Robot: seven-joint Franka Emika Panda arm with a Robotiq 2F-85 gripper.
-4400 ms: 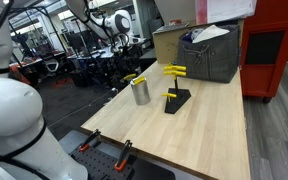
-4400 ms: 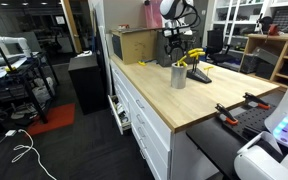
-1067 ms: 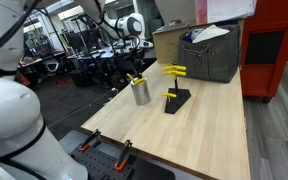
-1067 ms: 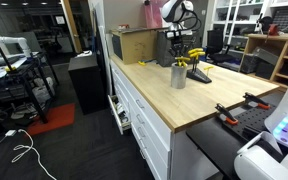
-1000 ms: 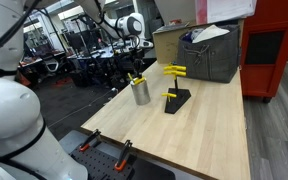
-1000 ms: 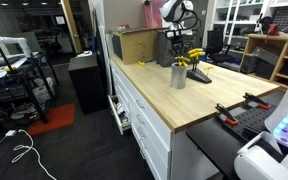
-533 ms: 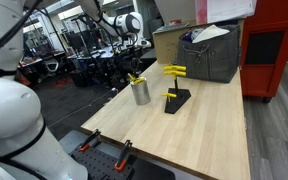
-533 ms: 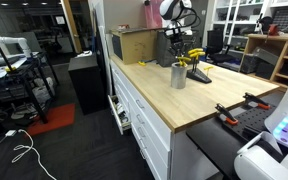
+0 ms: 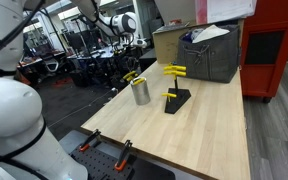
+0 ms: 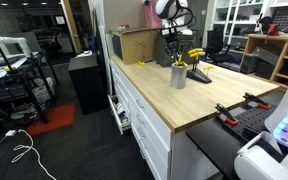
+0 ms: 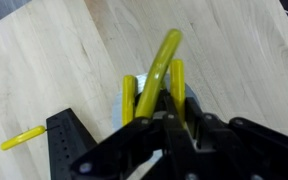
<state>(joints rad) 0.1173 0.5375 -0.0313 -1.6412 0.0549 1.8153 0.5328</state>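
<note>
Claw (image 11: pixel 170 122) pinches one yellow rod (image 11: pixel 162 60) over the steel cup (image 9: pixel 141 93), which holds two more yellow rods (image 11: pixel 129 97) near the tabletop (image 9: pixel 189 135) edge

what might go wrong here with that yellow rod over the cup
The hand is shut on a yellow rod just over the metal cup; swinging it may catch the two other rods in there and tip the cup. The cup stands close to the side edge of the table, so a knock might send it off.

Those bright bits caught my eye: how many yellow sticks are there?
6. One stick is held by the fingers at the metal cup; two stand in it; three sit on the black stand. More may hide inside.
</note>
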